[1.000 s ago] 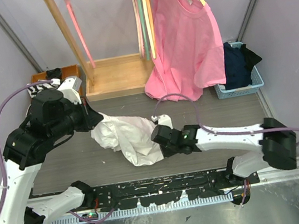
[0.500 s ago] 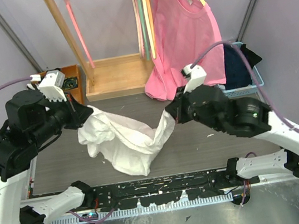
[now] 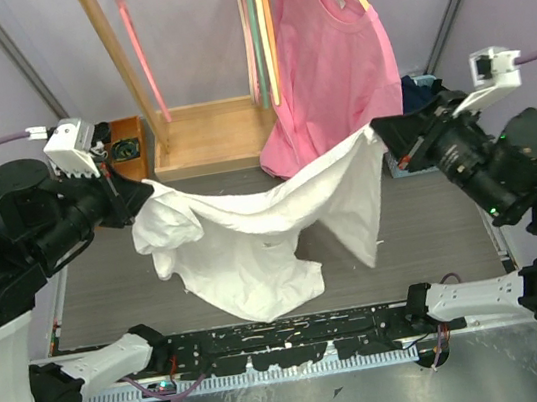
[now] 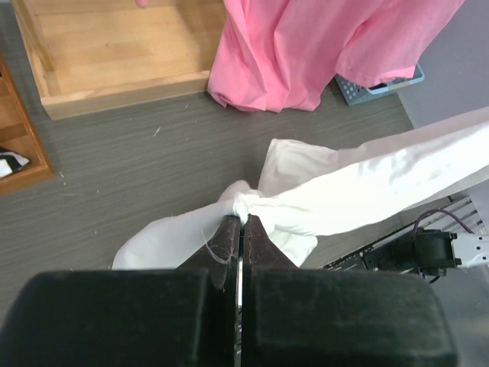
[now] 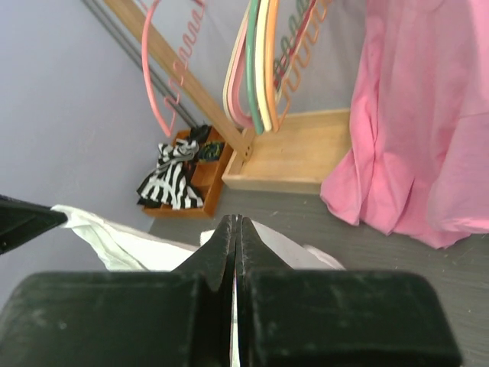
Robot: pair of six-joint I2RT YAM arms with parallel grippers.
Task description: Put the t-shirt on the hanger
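Between our left pincer (image 3: pixel 139 193) and right pincer (image 3: pixel 387 139), each clamped shut on a bunched edge, the t-shirt (image 3: pixel 253 234) hangs stretched in the air, held apart, we judge, to open it for the hanger (image 3: pixel 270 34) on the rack (image 3: pixel 114 57) beyond them.

One white t-shirt (image 3: pixel 245 245), one pink t-shirt (image 3: pixel 330 70), one blue basket (image 4: pixel 359 90), one wooden rack (image 3: pixel 113 57)

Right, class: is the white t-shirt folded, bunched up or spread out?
Spread out. The t-shirt hangs stretched between the left gripper and the right gripper. Each gripper is shut on an edge, and the middle of the shirt sags.
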